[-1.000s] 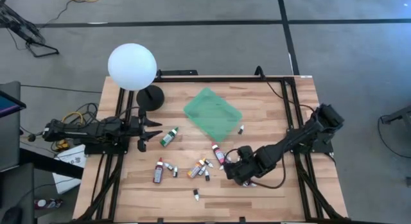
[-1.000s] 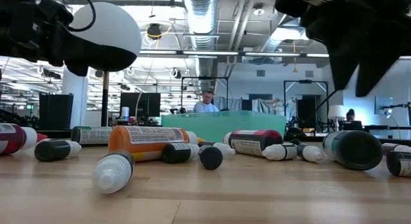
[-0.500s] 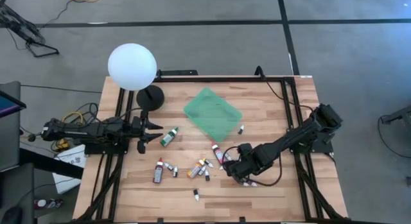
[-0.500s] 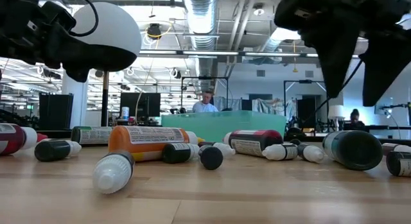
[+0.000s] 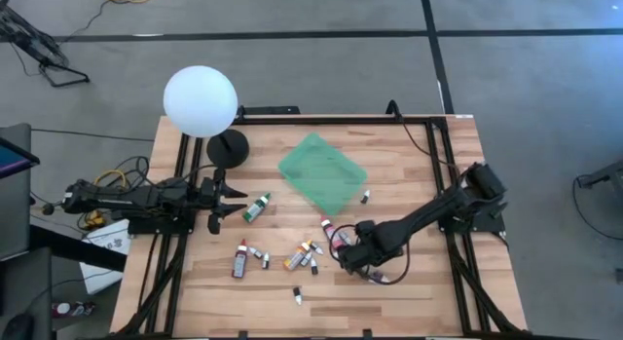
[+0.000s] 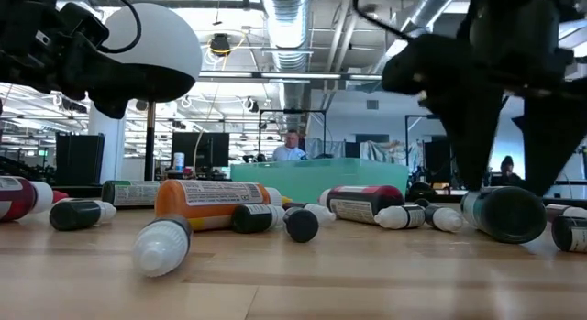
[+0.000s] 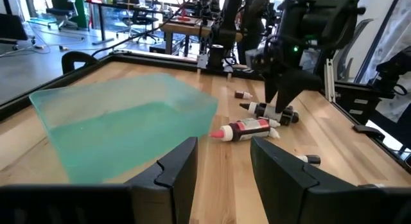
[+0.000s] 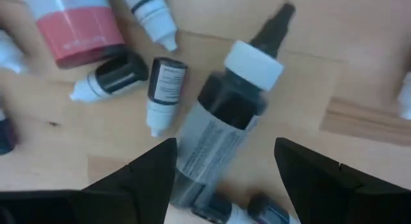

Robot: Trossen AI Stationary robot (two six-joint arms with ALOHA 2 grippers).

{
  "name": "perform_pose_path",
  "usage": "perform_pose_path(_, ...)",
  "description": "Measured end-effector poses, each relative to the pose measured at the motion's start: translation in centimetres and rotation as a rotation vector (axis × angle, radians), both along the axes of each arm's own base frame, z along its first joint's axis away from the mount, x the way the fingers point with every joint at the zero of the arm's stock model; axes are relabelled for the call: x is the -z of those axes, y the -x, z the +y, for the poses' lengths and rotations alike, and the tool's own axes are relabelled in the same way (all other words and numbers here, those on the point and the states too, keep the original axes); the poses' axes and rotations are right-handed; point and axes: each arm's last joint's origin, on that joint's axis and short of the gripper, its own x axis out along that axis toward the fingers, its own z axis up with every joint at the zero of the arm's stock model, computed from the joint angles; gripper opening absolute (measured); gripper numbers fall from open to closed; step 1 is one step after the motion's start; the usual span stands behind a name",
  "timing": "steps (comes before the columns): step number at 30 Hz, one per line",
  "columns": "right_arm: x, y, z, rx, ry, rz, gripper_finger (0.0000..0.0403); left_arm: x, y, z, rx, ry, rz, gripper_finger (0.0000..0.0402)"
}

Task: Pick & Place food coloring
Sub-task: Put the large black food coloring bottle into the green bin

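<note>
Wooden table (image 5: 409, 291), scattered food coloring bottles (image 5: 302, 254) lying near the front centre, green tray (image 5: 322, 171) tilted just behind them, white globe lamp (image 5: 201, 101) at rear left, right gripper (image 5: 352, 258) jaws spread wide above a dark white-capped bottle (image 8: 225, 115), holding nothing, left gripper (image 5: 234, 196) partly open, empty, beside a green-capped bottle (image 5: 257, 207).

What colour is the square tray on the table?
Translucent green; the tray shows best in the high view.

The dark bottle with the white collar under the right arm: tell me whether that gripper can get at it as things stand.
Probably yes. The right gripper hangs right over the dark bottle, jaws open to either side of it. Small dropper bottles lie close beside it and may get nudged.
</note>
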Motion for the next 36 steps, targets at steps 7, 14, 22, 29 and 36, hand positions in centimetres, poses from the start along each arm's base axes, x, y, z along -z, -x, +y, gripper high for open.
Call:
perform_pose_path(7, 0.0, -0.3, -0.7, -0.059, 0.007, 0.003, 0.0255, 0.3, -0.2, 0.0, 0.0, -0.002, 0.031, 0.0138)
perform_pose_path(14, 0.0, 0.0, -1.6, -0.15, 0.027, 0.064, 0.0255, 0.5, -0.3, 0.0, -0.004, -0.004, 0.052, 0.0138)
perform_pose_path(22, 0.0, -0.2, -3.0, -0.32, -0.004, 0.104, 0.0255, 0.5, -0.3, 0.0, -0.005, -0.004, 0.061, 0.0138)
perform_pose_path(29, 0.6, -0.3, -4.2, -0.202, -0.09, 0.189, 0.0255, 0.5, -0.3, 0.0, -0.003, -0.002, 0.061, 0.0138)
perform_pose_path(36, 1.3, -1.0, -3.6, -0.194, -0.109, 0.147, 0.0255, 0.7, -0.4, 0.0, 0.002, 0.004, 0.077, 0.0138)
